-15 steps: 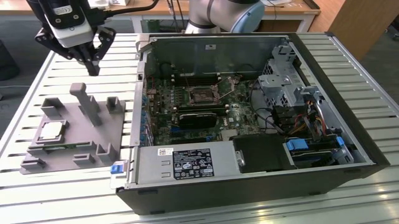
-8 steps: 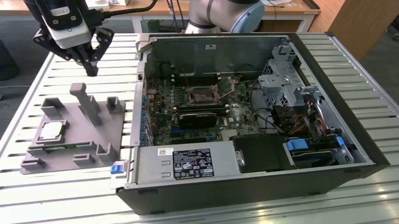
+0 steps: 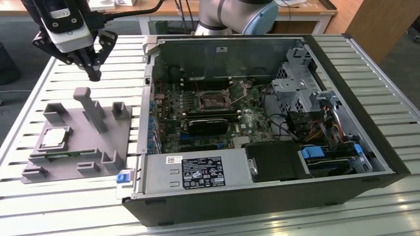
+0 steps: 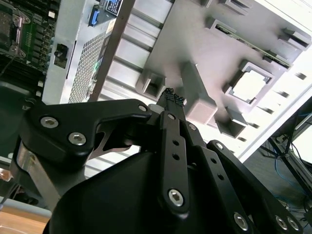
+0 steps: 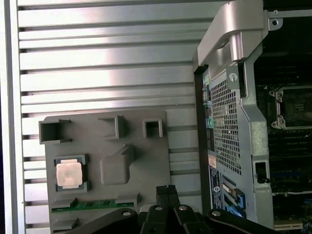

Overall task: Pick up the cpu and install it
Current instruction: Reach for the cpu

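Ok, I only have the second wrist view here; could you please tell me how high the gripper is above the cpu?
Observer: In the exterior view the gripper hangs in the air well above the grey fixture. It touches nothing. The cpu lies flat in its pocket on the fixture, towards the exterior view's left.
Operator: Thank you. Could you also tell me whether the socket is free?
Observer: In the exterior view the socket inside the open computer case shows a metal frame round a dark middle, and I see no silver chip in it.
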`<state>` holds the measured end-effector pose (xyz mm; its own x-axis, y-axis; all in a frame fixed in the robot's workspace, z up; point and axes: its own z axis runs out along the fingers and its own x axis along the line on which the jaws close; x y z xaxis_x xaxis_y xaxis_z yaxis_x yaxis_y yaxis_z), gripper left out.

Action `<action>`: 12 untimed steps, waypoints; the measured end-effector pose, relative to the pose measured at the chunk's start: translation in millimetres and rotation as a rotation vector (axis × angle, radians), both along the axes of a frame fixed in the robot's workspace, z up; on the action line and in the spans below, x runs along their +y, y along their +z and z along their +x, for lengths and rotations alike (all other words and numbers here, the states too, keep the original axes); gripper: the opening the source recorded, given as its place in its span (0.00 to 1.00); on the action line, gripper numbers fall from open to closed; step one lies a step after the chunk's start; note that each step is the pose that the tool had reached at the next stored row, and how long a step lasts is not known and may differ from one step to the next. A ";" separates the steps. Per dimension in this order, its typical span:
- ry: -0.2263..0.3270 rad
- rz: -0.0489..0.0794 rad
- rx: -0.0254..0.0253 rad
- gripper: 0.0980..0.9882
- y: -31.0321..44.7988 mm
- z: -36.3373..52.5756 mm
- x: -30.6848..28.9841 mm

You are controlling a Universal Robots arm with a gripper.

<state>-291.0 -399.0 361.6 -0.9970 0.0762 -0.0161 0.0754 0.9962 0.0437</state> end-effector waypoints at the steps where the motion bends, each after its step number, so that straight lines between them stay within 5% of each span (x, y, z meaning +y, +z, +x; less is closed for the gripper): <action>1: 0.000 0.000 0.0001 0.01 -0.2 -0.5 0.0; 12: 0.000 0.000 0.0016 0.01 -2.5 -6.4 0.0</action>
<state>-297.4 -398.9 359.1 -0.9970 0.0762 -0.0145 0.0755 0.9962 0.0436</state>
